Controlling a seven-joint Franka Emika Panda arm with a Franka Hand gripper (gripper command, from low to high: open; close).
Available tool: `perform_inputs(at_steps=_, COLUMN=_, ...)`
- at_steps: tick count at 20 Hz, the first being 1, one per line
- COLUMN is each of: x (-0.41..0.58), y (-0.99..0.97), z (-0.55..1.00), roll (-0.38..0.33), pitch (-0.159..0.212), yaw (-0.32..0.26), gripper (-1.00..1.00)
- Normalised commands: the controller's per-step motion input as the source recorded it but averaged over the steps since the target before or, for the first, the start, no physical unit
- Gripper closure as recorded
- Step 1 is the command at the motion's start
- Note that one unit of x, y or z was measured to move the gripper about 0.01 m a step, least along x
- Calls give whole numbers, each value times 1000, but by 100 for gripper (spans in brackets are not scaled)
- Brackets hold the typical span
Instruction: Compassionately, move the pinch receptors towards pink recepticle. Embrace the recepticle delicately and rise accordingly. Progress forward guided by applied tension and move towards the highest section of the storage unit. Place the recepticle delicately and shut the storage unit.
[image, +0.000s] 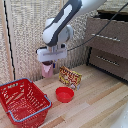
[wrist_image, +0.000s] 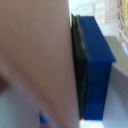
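Red wire basket (image: 25, 101) nearest the lens, lower left of the exterior frame, resting on the pale wooden surface (image: 95, 102). Just beyond, a low red bowl (image: 64, 94) at centre, and behind it a yellow-and-red snack packet (image: 70, 77) propped upright. Above these, the claw (image: 48, 65) under its white boxy wrist, clamped on the pink cup (image: 47, 69) — cup lifted clear of the surface, hanging at centre left of the frame, a little tilted perhaps, though too blurred to swear to. Dark brown chest of drawers (image: 107, 42) at upper right, well apart from the cup; silver bar handles visible, whether a drawer stands open hard to tell.

Wrist view next: pale pink wall of the cup (wrist_image: 35, 60) filling the left and centre, pressed flat against a dark pad backed by a blue fingertip (wrist_image: 97, 70) at right. Opposite finger just in sight, a small blue patch at lower left.

Handling, as a judgement: thin opaque plastic, light, smooth, likely to flex or slip under a hard squeeze — best held by opposite walls near the rim, gently, kept upright on the way to the top of the chest.
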Motion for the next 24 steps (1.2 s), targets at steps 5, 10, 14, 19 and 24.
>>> perform_inputs(at_steps=5, x=29, y=-142, z=781, roll=0, pitch=5, yaw=-23, gripper=100)
perform_inputs(at_steps=10, x=43, y=-200, z=806, roll=0, pitch=3, yaw=-12, gripper=100)
perform_inputs(at_steps=14, x=44, y=-261, z=805, roll=21, pitch=0, yaw=-38, gripper=100)
perform_inputs(at_steps=19, x=137, y=-269, z=855, roll=14, pitch=0, yaw=-81, gripper=100)
perform_inputs(at_steps=24, x=407, y=-246, z=866, roll=0, pitch=0, yaw=-55, gripper=100)
